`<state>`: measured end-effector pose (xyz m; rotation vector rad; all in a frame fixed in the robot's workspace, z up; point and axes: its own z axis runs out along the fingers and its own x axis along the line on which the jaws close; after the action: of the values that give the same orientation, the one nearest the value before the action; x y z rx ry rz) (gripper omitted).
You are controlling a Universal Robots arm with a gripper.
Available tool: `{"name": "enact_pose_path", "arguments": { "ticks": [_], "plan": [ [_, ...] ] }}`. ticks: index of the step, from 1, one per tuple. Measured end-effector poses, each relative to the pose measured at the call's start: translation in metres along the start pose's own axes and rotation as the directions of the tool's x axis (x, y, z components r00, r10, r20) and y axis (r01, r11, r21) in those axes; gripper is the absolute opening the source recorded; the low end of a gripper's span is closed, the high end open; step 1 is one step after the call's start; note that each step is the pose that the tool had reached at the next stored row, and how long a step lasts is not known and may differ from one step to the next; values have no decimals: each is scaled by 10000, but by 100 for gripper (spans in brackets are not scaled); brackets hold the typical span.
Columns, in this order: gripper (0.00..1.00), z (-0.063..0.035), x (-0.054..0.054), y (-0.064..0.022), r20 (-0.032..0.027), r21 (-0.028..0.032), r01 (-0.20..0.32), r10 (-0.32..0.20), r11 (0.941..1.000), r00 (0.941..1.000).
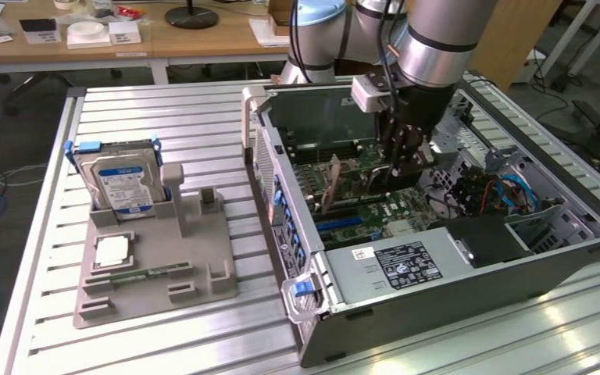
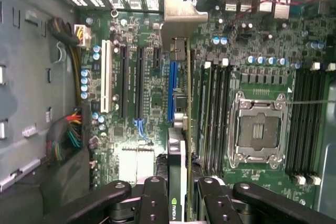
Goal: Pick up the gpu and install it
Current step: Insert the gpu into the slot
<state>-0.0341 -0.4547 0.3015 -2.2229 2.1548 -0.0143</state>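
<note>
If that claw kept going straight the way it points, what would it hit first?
The gripper grips the gpu, so the card's edge would probably meet the motherboard near the blue slot; depth unclear.

Bright overhead light; glare on table (image 1: 581,328), motherboard (image 2: 157,87) hotspot.

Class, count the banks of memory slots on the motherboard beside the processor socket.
2: the near bank between the gpu and the processor socket; the far bank beyond the socket. None looks hidden.
</note>
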Motion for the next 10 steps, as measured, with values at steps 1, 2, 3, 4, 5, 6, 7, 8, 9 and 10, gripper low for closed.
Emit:
{"name": "enact_pose_path", "arguments": {
  "ticks": [1,2,3,4,5,6,7,8,9,10],
  "plan": [
    [27,2,0,16,-3,0,0,0,10000,10000],
    [27,4,-1,28,-4,-1,0,0,10000,10000],
    [27,6,-2,35,-5,-1,-1,1,10000,10000],
    [27,9,-2,37,-11,-1,-1,1,10000,10000],
    [27,13,-2,38,-15,0,-10,10,10000,10000],
    [27,15,-1,38,-19,1,-62,62,10000,10000],
    [27,16,-1,38,-24,1,-121,121,9999,9999],
    [27,16,-1,39,-25,2,-143,143,9999,9999],
    [27,16,-1,39,-25,2,-143,143,9999,9999],
    [27,17,-1,39,-24,3,-144,144,9999,9999]
  ]
}}
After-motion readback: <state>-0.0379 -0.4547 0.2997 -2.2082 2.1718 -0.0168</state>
